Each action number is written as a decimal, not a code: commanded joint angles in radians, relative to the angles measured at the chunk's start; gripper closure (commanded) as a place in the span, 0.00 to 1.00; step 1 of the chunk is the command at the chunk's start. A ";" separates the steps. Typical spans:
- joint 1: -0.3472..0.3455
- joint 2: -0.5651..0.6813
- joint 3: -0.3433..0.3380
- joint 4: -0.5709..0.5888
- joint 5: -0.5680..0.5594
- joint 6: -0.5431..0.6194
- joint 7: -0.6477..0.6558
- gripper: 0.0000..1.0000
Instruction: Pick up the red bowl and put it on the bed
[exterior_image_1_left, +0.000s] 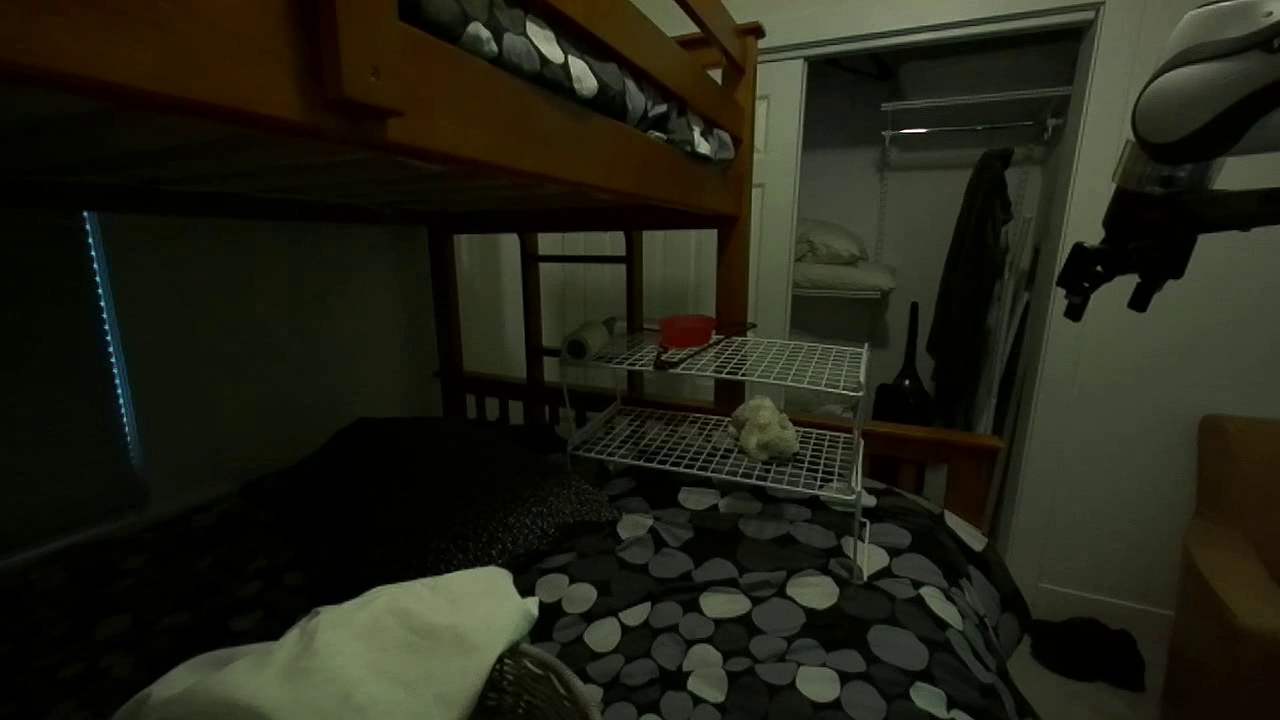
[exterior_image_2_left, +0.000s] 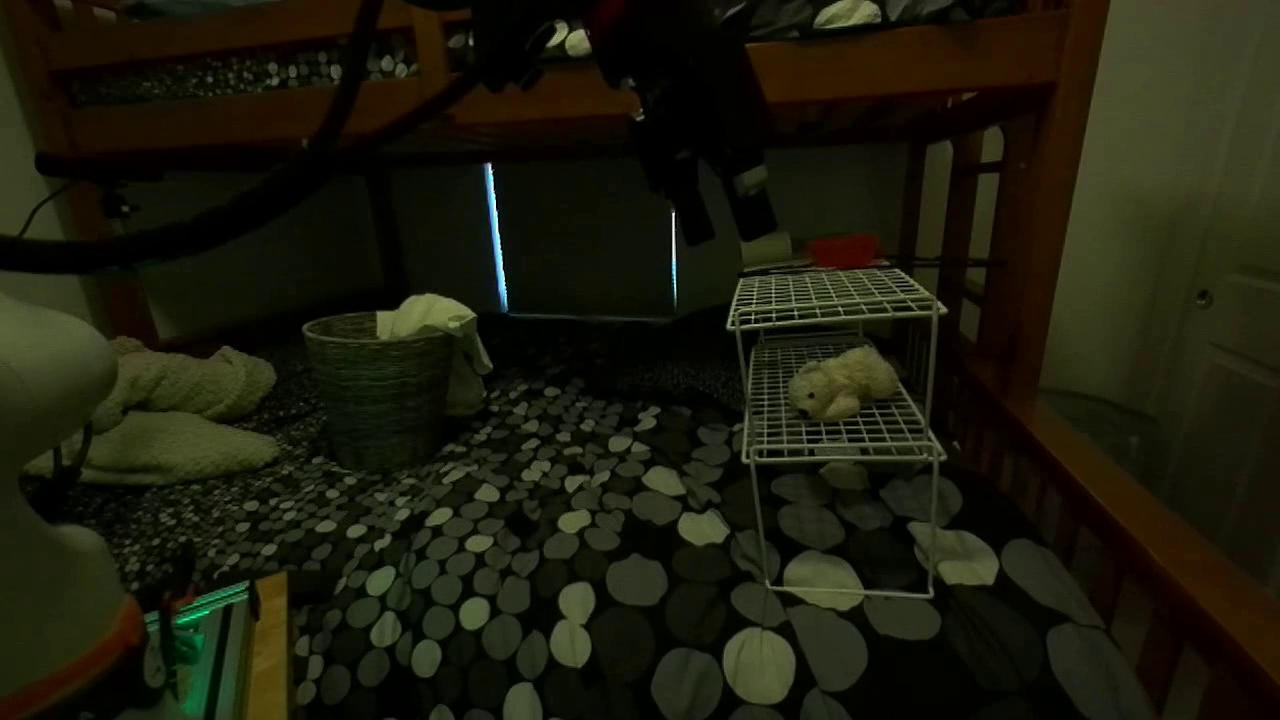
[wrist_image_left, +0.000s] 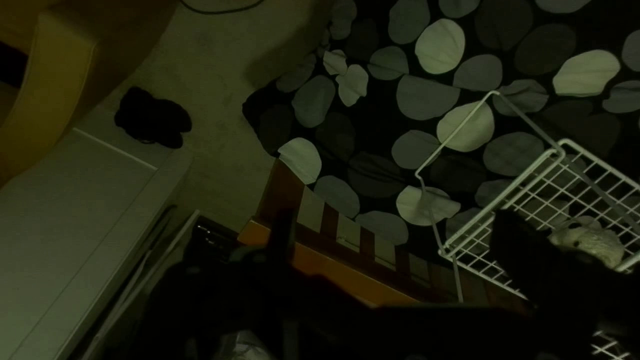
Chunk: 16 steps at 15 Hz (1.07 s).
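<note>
We find the red bowl (exterior_image_1_left: 687, 330) on top of the wire-rack counter (exterior_image_1_left: 800, 362), the empty jaws well apart from that counter and spread, we judge, to admit the bowl's rim.

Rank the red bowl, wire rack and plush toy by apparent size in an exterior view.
In an exterior view, largest to smallest:
Wire rack
Plush toy
Red bowl
The bowl looks farther back, so real sizes may differ.

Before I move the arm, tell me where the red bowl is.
In both exterior views, the red bowl sits on the white wire rack's top shelf, to the right of a pale cylinder.
</note>
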 joint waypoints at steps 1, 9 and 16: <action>0.008 0.000 -0.007 0.003 -0.004 -0.003 0.003 0.00; 0.192 0.256 0.135 0.247 0.192 0.343 0.122 0.00; 0.216 0.374 0.157 0.337 0.179 0.332 0.126 0.00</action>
